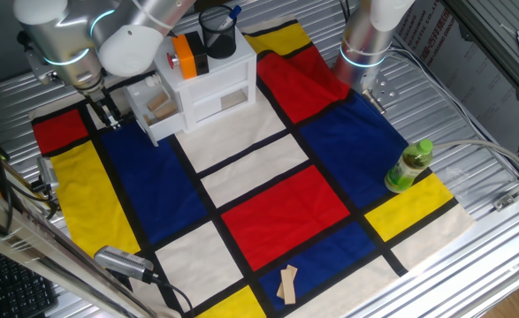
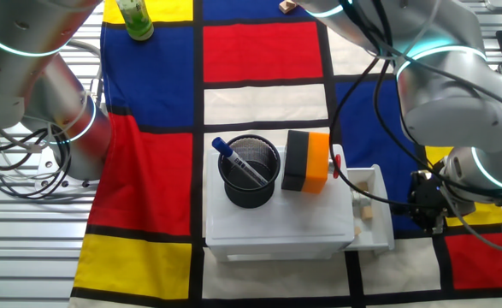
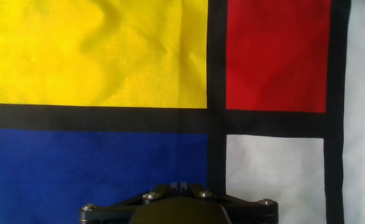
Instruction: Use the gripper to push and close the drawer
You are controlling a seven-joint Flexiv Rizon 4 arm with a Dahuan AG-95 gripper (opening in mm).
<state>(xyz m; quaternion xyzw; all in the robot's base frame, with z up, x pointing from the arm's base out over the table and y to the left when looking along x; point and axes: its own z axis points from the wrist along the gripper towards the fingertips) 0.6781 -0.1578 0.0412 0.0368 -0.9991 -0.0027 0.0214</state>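
Nearest the camera in one fixed view, two tan wooden pieces [image 1: 286, 284] lie at the near edge of the checked cloth [image 1: 277, 208], with a silver cylinder [image 1: 122, 261] at its near left corner. A green bottle [image 1: 408, 166] stands toward the right edge. At the far edge stands a white cabinet [image 1: 210, 87] carrying a black mesh cup [image 1: 217, 37] and an orange-and-black block [image 1: 186, 55]. Its drawer [image 1: 156, 109] sticks out to the left, with wood showing inside. The gripper [image 1: 107, 115] hangs just left of the drawer over the cloth; the fingers are together.

From the other fixed view, the cabinet sits nearest, the cup [image 2: 250, 172] holding a blue pen [image 2: 238, 162]. The drawer [image 2: 371, 210] juts right, and the gripper [image 2: 428, 211] is just beside its end, apart from it.

Seen from the hand, the gripper's black base [image 3: 179, 208] shows above yellow, blue, red and white cloth panels.
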